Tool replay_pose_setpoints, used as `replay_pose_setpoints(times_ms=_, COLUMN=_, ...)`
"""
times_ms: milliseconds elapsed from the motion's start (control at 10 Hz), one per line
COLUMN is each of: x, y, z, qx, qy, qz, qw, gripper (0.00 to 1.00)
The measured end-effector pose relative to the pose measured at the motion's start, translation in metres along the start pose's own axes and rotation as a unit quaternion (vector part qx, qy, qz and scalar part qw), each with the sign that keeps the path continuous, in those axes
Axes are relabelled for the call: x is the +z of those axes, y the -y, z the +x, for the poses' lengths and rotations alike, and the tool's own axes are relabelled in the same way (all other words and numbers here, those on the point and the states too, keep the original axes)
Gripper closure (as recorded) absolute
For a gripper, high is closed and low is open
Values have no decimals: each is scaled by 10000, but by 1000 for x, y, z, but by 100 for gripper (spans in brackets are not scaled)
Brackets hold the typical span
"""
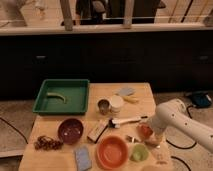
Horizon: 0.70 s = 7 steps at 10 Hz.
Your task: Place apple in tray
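The small round red-orange apple [144, 131] is partly covered by the robot's pale pincer [152, 139], low over the right front of the wooden tabletop [142, 97]. The white arm [185, 125] runs off the right edge. The dark cluster [46, 144] at front left is too blurred to identify.
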<state>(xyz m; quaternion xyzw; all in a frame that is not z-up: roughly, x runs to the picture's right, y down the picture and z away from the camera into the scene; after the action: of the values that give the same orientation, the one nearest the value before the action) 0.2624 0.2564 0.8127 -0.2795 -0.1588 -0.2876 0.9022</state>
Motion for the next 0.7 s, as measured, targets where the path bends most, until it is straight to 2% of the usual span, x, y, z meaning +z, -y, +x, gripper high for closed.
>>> replay_pose_setpoints(times_ms=700, x=1, y=-2, z=1, qx=-180, qy=-7, qz=28, qw=9998, gripper=20)
